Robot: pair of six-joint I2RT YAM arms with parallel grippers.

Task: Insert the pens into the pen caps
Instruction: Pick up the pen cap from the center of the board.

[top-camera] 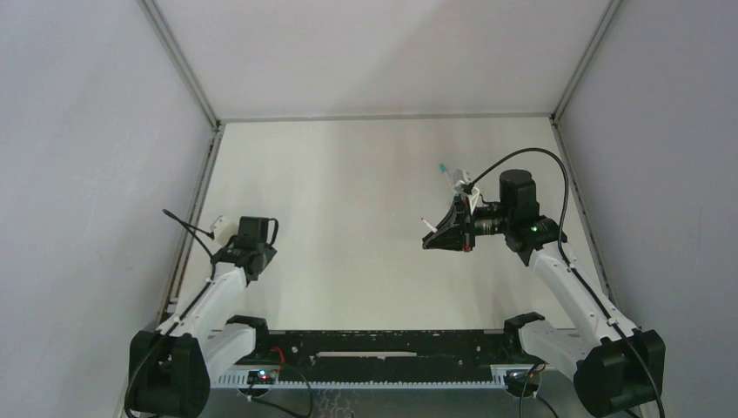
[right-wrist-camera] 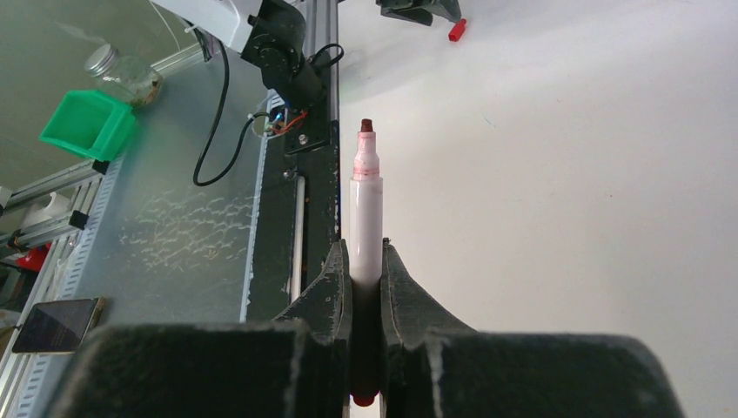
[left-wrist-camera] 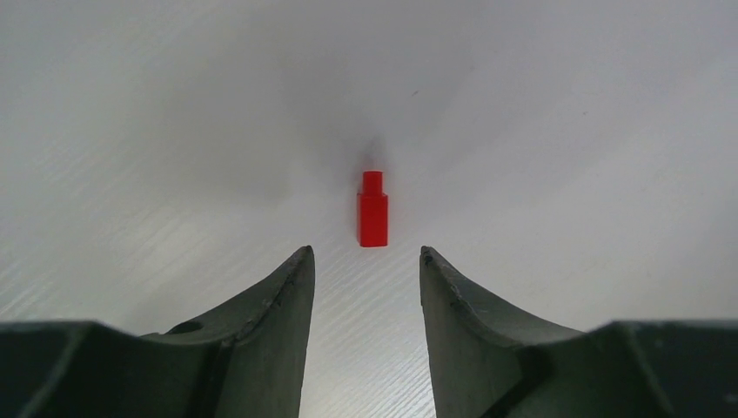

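My right gripper point(top-camera: 433, 237) is shut on a white pen point(right-wrist-camera: 365, 218) and holds it above the table. The pen's dark red tip point(right-wrist-camera: 366, 127) points out past the fingertips toward the left arm, and it also shows in the top view point(top-camera: 424, 220). My left gripper point(left-wrist-camera: 365, 254) is open and empty, pointing down at the table. A red pen cap point(left-wrist-camera: 372, 209) lies on the table just ahead of its fingertips, centred on the gap. This cap also shows far off in the right wrist view point(right-wrist-camera: 456, 30). Another white pen with a teal tip point(top-camera: 449, 174) lies beyond the right gripper.
Grey enclosure walls point(top-camera: 104, 131) stand at both sides and the back. The black base rail point(top-camera: 374, 344) runs along the table's near edge. Off the table, past that edge, are a green bin point(right-wrist-camera: 87, 126), a glass jar point(right-wrist-camera: 122, 74) and a phone point(right-wrist-camera: 57, 322).
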